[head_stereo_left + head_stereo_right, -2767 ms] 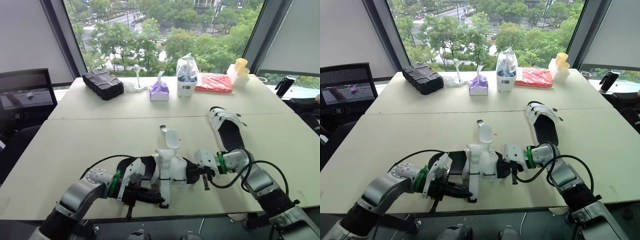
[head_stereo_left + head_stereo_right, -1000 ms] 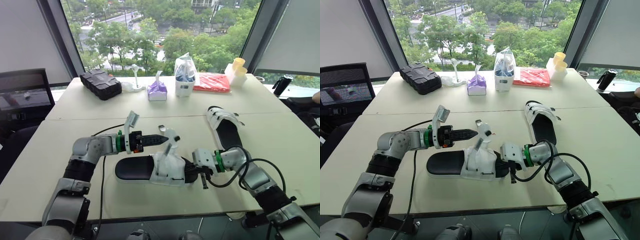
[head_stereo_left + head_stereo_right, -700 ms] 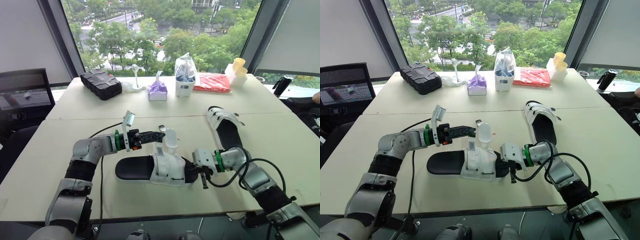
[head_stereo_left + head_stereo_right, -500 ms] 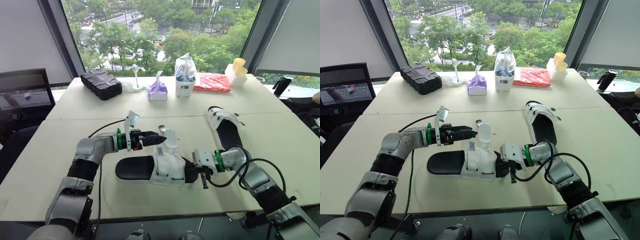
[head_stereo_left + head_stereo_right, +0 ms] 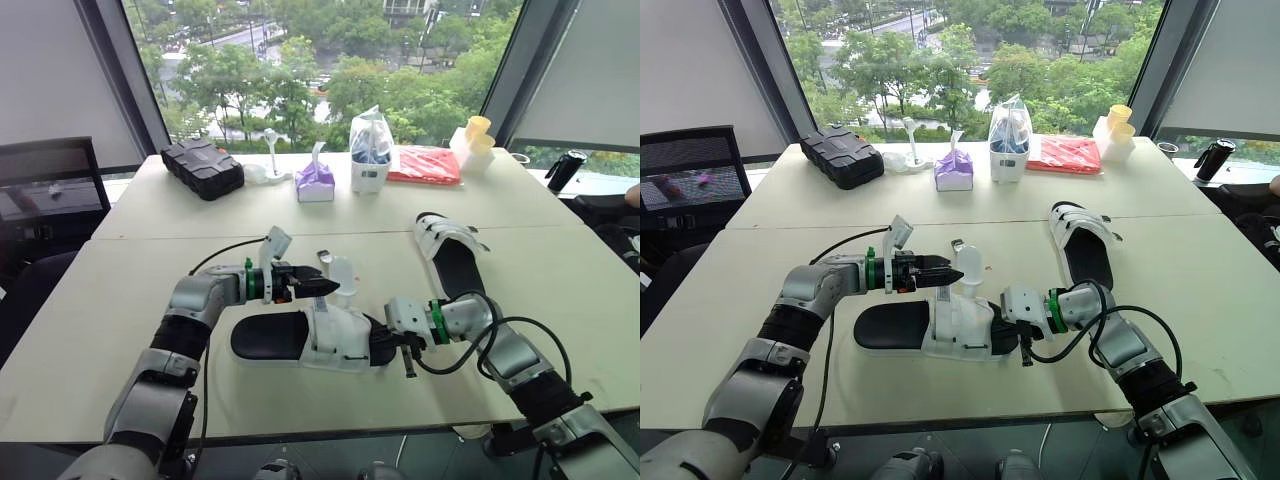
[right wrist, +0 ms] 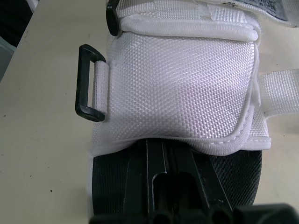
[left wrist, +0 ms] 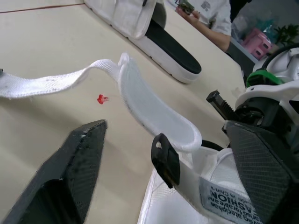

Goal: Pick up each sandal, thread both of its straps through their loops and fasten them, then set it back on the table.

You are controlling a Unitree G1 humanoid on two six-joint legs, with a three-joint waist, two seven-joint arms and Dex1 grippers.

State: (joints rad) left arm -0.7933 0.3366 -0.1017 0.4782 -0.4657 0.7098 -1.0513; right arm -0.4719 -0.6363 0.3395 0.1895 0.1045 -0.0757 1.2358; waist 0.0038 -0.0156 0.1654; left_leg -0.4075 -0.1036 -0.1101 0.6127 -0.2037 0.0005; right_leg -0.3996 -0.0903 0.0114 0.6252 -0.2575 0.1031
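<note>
The near sandal (image 5: pixel 305 338) has a black sole and white straps and lies on the table's front part. Its loose white strap (image 7: pixel 154 112) curls up from the far side, beside a black loop (image 7: pixel 166 158). My left gripper (image 5: pixel 326 287) is open, one finger on each side of that strap without touching it. My right gripper (image 5: pixel 388 347) is shut and rests on the toe end of the sole (image 6: pixel 173 158), just below the white upper (image 6: pixel 182 88) and its side loop (image 6: pixel 88 84). The second sandal (image 5: pixel 452 255) lies to the right, farther back.
Along the far table stand a black case (image 5: pixel 205 167), a purple tissue box (image 5: pixel 318 183), a clear bag (image 5: pixel 371 150), a red packet (image 5: pixel 428 165) and yellow cups (image 5: pixel 480 135). A dark bottle (image 5: pixel 567 170) stands far right. A person (image 7: pixel 210 14) sits beyond the table.
The loose strap, lifted a second ago, has dropped lower. My left gripper has moved toward it. The right arm has not moved.
</note>
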